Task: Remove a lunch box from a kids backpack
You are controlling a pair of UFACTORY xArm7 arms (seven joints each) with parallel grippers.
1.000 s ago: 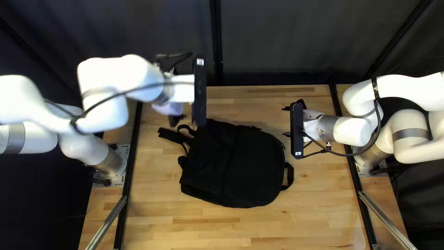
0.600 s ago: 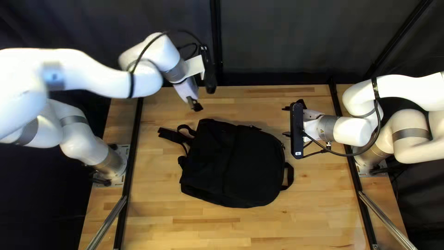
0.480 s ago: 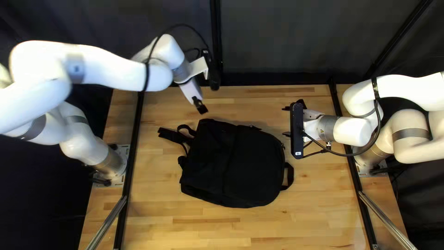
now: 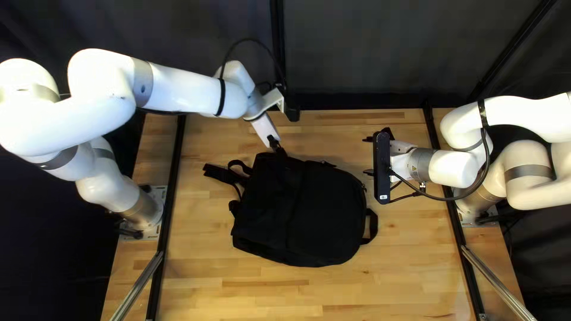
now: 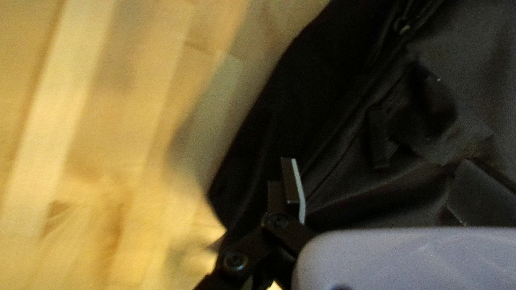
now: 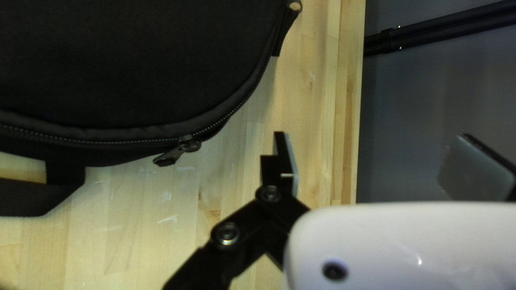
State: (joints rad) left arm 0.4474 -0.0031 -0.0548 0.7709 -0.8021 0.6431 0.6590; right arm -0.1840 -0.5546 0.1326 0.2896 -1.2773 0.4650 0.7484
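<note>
A black backpack (image 4: 303, 214) lies flat on the table, its straps toward the left of the top left view. My left gripper (image 4: 278, 145) is at the backpack's far edge. Seen from the left wrist, my left gripper (image 5: 379, 188) stands open above the dark cloth of the backpack (image 5: 344, 134). My right gripper (image 4: 367, 156) is beside the backpack's right end. In the right wrist view my right gripper (image 6: 395, 166) is open with nothing between its fingers. No lunch box shows.
The wooden table (image 4: 238, 294) has black rails along both sides. A dark curtain (image 4: 357, 53) hangs behind its far edge. In the right wrist view, the table's edge and a black bar (image 6: 430, 32) lie ahead of the gripper.
My left arm has swung round and its gripper has moved right and nearer, from off the backpack to its far edge. The right arm and the backpack have stayed still.
</note>
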